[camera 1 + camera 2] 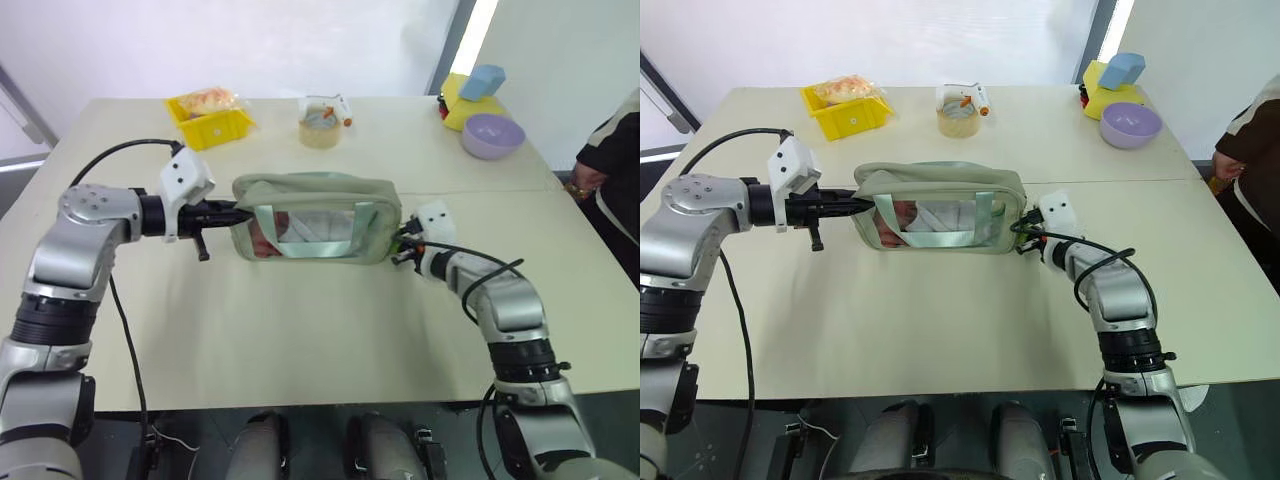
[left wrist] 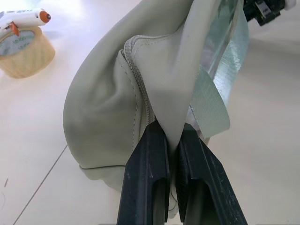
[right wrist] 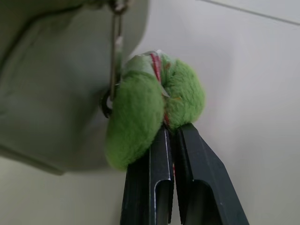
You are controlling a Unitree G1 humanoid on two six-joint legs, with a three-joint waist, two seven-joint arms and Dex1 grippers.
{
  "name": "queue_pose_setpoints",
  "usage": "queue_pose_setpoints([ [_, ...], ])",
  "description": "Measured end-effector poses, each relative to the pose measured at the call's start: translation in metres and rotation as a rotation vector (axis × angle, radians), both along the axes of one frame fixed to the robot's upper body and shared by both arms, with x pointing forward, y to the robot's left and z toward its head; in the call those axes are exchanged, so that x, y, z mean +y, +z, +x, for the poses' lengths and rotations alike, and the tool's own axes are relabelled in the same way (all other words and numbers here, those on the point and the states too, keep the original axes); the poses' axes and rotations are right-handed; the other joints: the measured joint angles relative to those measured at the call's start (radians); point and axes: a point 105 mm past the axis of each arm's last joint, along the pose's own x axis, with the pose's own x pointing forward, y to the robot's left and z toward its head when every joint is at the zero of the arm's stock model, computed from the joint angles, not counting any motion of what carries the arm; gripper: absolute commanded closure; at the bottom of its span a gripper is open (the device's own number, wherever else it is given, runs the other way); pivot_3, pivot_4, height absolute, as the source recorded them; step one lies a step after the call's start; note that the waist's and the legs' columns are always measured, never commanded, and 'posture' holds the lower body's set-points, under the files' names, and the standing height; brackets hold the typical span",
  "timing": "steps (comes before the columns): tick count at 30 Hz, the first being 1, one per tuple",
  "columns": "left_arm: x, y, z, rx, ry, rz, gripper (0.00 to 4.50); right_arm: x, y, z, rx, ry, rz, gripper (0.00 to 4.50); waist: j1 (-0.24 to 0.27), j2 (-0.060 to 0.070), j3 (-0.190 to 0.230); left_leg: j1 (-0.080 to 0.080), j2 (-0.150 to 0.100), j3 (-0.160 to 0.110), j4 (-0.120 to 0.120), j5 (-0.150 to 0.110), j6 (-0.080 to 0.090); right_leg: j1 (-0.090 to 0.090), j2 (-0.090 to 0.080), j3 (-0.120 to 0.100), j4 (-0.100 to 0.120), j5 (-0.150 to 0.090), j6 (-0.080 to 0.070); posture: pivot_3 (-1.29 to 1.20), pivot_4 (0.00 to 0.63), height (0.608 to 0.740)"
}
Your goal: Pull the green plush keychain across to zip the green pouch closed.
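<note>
Keychain [image 3: 154,108] clamped in right gripper [image 3: 171,133] up close, pouch [image 1: 315,230] end pinched by left gripper [image 2: 171,140]

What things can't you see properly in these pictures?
- Zipper teeth along the top of the green pouch: too small in the eye views to tell whether it is fully closed.
- Red and white contents: blurred behind the clear window.
- Green plush keychain: hidden behind the right gripper in the eye views.
- Person: cut off by the picture edge.
- Contents of the yellow bin: too small.
</note>
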Motion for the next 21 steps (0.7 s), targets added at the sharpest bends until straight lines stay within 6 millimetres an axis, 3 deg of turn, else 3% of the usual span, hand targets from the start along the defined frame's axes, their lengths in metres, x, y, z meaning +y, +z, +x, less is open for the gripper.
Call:
queue_pose_setpoints([
  [4, 0.001, 0.000, 0.000, 0.001, 0.007, -0.002, 4.50, -0.008, 0.007, 0.002, -0.004, 0.013, -0.007, 4.47, 0.000, 0.000, 0.000, 0.000, 0.000, 0.000, 0.000, 0.000, 0.000, 0.000, 0.000, 0.000, 0.000, 0.000, 0.000, 0.00, 0.150, 0.739],
  [5, 0.001, 0.000, 0.000, 0.002, 0.009, -0.004, 3.72, -0.011, 0.014, 0.004, -0.012, 0.017, 0.002, 3.81, 0.000, 0.000, 0.000, 0.000, 0.000, 0.000, 0.000, 0.000, 0.000, 0.000, 0.000, 0.000, 0.000, 0.000, 0.000, 0.00, 0.150, 0.739],
  [7, 0.002, 0.000, 0.001, 0.016, 0.019, -0.014, 3.00, -0.018, 0.028, 0.004, -0.018, 0.045, 0.020, 3.07, 0.000, 0.000, 0.000, 0.000, 0.000, 0.000, 0.000, 0.000, 0.000, 0.000, 0.000, 0.000, 0.000, 0.000, 0.000, 0.00, 0.150, 0.739],
  [11, 0.017, 0.003, -0.001, 0.104, 0.057, -0.096, 1.19, -0.031, 0.107, -0.011, -0.087, 0.220, 0.077, 1.23, 0.001, 0.002, 0.002, -0.002, 0.001, -0.001, -0.001, -0.001, 0.001, -0.002, 0.001, 0.000, 0.000, 0.000, 0.000, 0.00, 0.150, 0.739],
  [13, 0.027, 0.011, -0.005, 0.124, 0.077, -0.123, 0.14, -0.030, 0.131, -0.029, -0.099, 0.329, 0.044, 0.18, 0.000, 0.001, 0.002, -0.001, 0.001, -0.001, -0.001, -0.002, 0.003, -0.002, 0.001, 0.000, 0.000, 0.000, 0.000, 0.00, 0.150, 0.739],
  [16, 0.044, 0.025, -0.011, 0.122, 0.134, -0.167, 0.02, -0.022, 0.144, -0.051, -0.076, 0.459, 0.019, 0.03, -0.004, 0.001, 0.002, 0.000, 0.002, 0.000, 0.000, -0.005, 0.008, -0.001, 0.001, 0.000, -0.001, 0.000, 0.000, 0.00, 0.150, 0.739],
  [21, 0.055, 0.031, -0.014, 0.129, 0.202, -0.226, 0.02, -0.001, 0.154, -0.067, -0.071, 0.578, 0.008, 0.03, -0.010, 0.001, 0.002, -0.001, 0.002, 0.000, 0.000, -0.004, 0.008, -0.001, 0.000, 0.000, 0.000, 0.000, 0.000, 0.00, 0.150, 0.739],
])
